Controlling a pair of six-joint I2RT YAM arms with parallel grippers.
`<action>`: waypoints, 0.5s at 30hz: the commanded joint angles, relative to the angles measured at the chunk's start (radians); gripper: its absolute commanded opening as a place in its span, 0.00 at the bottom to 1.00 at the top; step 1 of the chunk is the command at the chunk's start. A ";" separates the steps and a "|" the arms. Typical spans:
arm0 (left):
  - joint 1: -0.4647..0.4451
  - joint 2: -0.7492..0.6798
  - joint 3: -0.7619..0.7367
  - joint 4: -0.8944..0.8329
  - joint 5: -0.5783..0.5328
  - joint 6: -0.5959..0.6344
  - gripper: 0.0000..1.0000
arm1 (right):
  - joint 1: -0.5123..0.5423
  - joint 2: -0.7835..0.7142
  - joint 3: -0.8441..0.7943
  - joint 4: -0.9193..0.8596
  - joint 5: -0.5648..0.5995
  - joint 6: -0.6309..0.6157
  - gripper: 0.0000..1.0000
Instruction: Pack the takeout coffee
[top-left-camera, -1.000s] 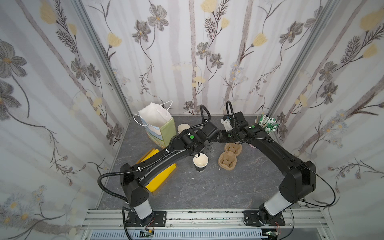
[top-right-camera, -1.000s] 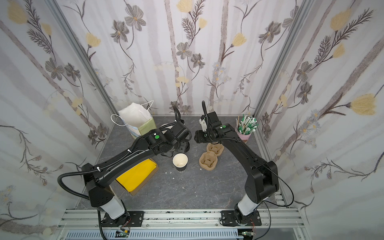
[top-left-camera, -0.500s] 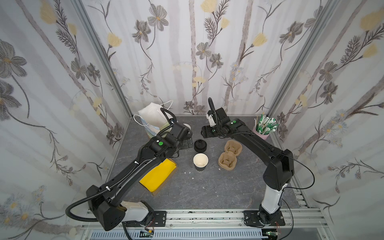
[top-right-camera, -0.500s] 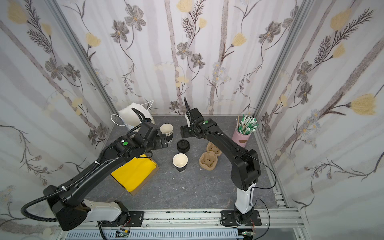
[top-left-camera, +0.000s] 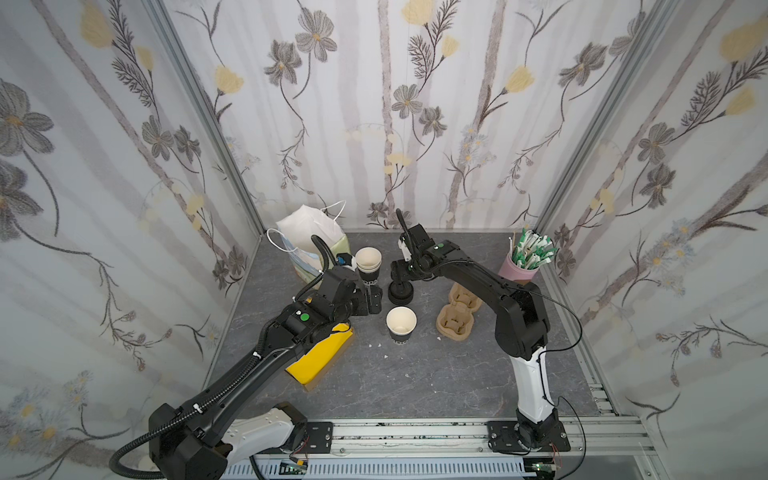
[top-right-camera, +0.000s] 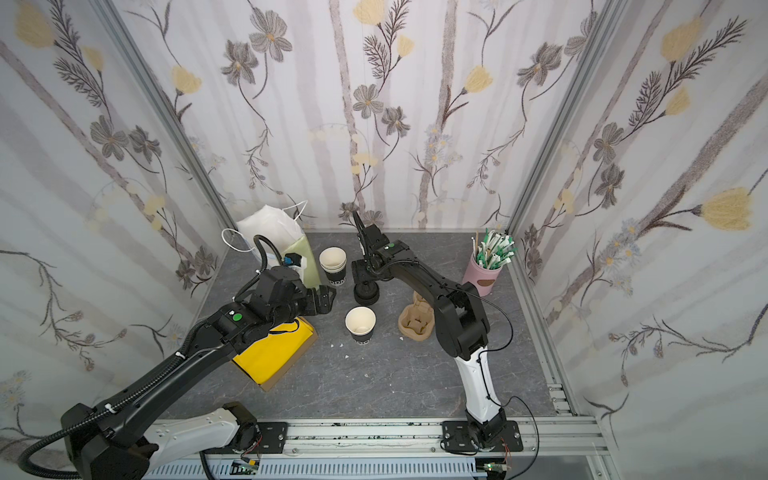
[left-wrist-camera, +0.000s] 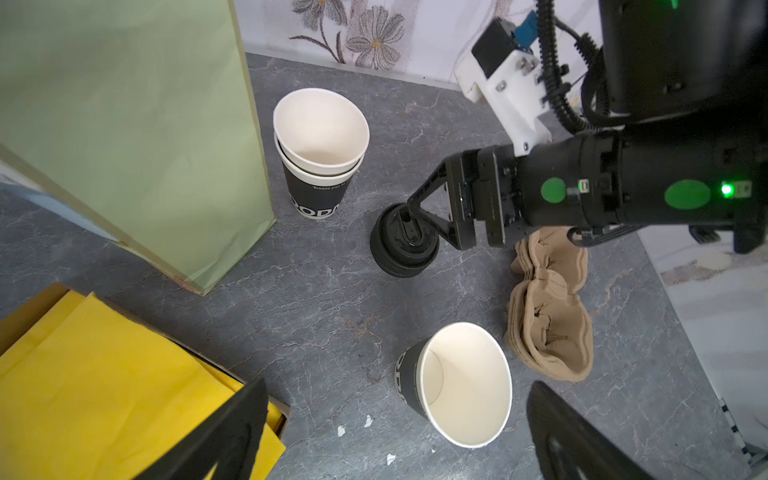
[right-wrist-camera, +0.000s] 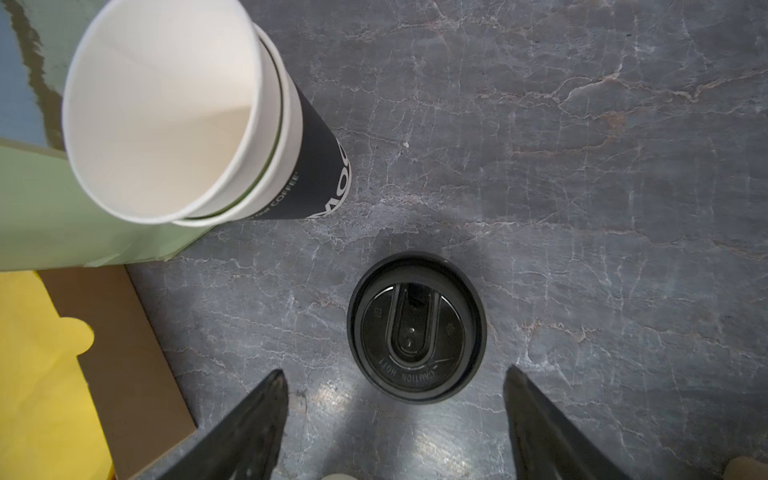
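pale wallpaper (top-left-camera: 415, 83) with grey and yellow flowers on long grey stems covers three walls: one behind the right pincer (top-left-camera: 400, 279), one out past the left pincer (top-left-camera: 372, 300), one on the opposite side. bare metal posts (top-left-camera: 199, 104) stand in both far corners. under both pincers lies dark grey stone (top-left-camera: 415, 386) with pale veins. a slotted metal rail (top-left-camera: 415, 432) edges it, well apart from both. a soft glare (right-wrist-camera: 332, 392) sits just beside the right pincer.

My left gripper (top-left-camera: 371, 300) reaches toward two o'clock, jaws spread wide, while my right gripper (top-left-camera: 400, 277) arches toward eleven o'clock, pointing down, jaws parted.
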 joint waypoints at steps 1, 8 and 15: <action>0.012 0.002 -0.011 0.046 0.013 0.083 1.00 | 0.002 0.032 0.040 0.014 0.032 0.014 0.81; 0.036 0.085 0.031 0.055 0.012 0.166 1.00 | 0.005 0.067 0.082 -0.039 0.058 0.018 0.81; 0.041 0.057 -0.027 0.109 0.057 0.355 1.00 | 0.011 0.087 0.096 -0.085 0.056 0.043 0.80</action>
